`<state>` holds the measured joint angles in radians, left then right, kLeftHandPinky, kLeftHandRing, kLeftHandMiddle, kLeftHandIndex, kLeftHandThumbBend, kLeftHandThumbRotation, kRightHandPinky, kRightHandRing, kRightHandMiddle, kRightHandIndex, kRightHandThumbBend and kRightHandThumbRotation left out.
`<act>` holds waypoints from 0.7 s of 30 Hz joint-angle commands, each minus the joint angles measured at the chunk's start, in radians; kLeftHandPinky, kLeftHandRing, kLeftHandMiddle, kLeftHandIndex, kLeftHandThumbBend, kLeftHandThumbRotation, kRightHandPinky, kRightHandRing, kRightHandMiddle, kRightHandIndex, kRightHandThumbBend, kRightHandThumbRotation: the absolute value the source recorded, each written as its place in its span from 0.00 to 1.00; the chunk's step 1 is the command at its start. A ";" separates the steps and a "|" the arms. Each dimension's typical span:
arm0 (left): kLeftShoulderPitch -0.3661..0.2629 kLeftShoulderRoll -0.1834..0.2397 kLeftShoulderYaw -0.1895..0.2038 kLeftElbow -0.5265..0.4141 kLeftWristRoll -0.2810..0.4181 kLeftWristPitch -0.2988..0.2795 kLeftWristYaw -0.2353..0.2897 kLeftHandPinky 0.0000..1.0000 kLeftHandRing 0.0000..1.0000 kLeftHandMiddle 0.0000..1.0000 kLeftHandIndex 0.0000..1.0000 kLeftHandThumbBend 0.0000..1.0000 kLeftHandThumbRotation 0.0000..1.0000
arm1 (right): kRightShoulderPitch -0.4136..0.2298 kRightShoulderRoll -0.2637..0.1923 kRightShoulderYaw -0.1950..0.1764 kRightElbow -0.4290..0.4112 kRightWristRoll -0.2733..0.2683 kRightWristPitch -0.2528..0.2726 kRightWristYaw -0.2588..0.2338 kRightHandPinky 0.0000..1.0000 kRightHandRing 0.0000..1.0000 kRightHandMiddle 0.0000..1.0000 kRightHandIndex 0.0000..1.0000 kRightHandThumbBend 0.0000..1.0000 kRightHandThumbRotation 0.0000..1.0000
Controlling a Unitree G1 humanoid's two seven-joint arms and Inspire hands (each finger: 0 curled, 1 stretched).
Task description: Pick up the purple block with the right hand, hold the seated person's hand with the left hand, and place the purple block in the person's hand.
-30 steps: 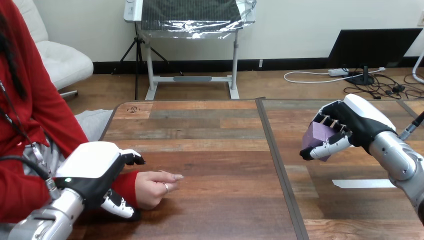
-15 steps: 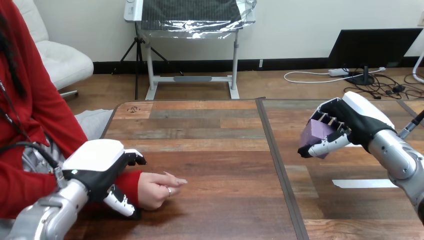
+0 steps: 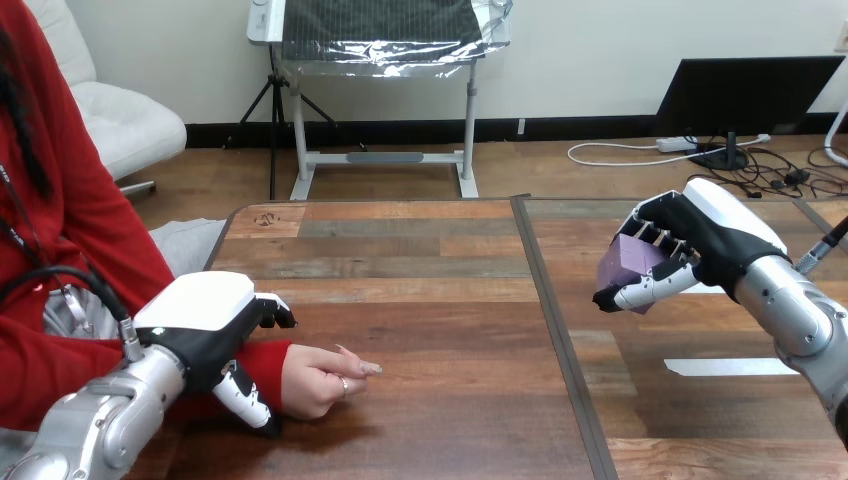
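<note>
R hand (image 3: 715, 245) hangs above the right part of the surface (image 3: 440, 300). Its fingers (image 3: 655, 236) and thumb are curled round the purple block (image 3: 622, 262), which sits inside the grip, clear of the wood. L hand (image 3: 200, 325) is at the left, with its fingers bent over the red sleeve at the person's wrist and the thumb on the near side, still open round the wrist, not yet clasping it. The person's hand (image 3: 318, 380) rests on the surface just beside it, loosely closed, one finger pointing out. I see no open palm to receive the block.

Step in hand, I think: close L hand on the person's wrist, while R hand holds the block still.
- Grip the block firmly, w/o tilting it.
- Keep it above the wood, in place.
- L hand closes gently & steady, so that the palm can open upward.
- Release only when the block is low over the palm, or it may roll off.
</note>
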<state>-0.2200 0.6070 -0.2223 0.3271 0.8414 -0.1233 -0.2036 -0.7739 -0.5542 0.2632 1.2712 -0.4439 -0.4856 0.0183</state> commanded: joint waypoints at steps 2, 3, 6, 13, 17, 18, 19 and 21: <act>-0.060 0.012 -0.027 0.036 0.000 0.021 -0.007 0.69 0.76 0.78 0.75 0.99 0.14 | -0.067 -0.017 -0.025 -0.043 0.018 -0.010 -0.002 0.39 0.42 0.46 0.49 0.78 0.00; -0.060 0.011 -0.028 0.038 -0.002 0.020 -0.001 0.68 0.75 0.77 0.75 0.99 0.13 | -0.067 -0.017 -0.027 -0.043 0.021 -0.010 0.001 0.39 0.41 0.46 0.49 0.78 0.00; -0.063 0.012 -0.032 0.040 -0.004 0.024 0.002 0.64 0.73 0.75 0.73 0.99 0.10 | -0.068 -0.017 -0.026 -0.043 0.020 -0.006 0.001 0.39 0.41 0.46 0.49 0.78 0.00; -0.074 0.011 -0.045 0.059 -0.001 0.030 0.003 0.57 0.67 0.71 0.70 0.98 0.06 | -0.067 -0.018 -0.025 -0.044 0.018 -0.011 -0.004 0.39 0.41 0.46 0.49 0.78 0.00; -0.081 0.010 -0.051 0.059 -0.004 0.047 -0.018 0.54 0.65 0.68 0.68 0.96 0.04 | -0.067 -0.019 -0.023 -0.044 0.016 -0.009 -0.005 0.39 0.41 0.46 0.49 0.78 0.00; -0.082 0.010 -0.053 0.059 -0.005 0.051 -0.024 0.53 0.64 0.68 0.68 0.96 0.04 | -0.067 -0.019 -0.023 -0.044 0.015 -0.009 -0.005 0.39 0.41 0.46 0.49 0.78 0.00; -0.083 0.010 -0.055 0.059 -0.006 0.054 -0.028 0.52 0.63 0.67 0.67 0.95 0.04 | -0.067 -0.019 -0.023 -0.044 0.015 -0.008 -0.006 0.39 0.41 0.46 0.49 0.78 0.00; -0.085 0.010 -0.056 0.058 -0.012 0.060 -0.040 0.51 0.62 0.66 0.66 0.94 0.03 | -0.067 -0.018 -0.023 -0.043 0.015 -0.008 -0.007 0.39 0.41 0.46 0.49 0.78 0.00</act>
<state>-0.2623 0.6065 -0.2599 0.3494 0.8290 -0.0960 -0.2236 -0.7739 -0.5542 0.2632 1.2710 -0.4430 -0.4856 0.0233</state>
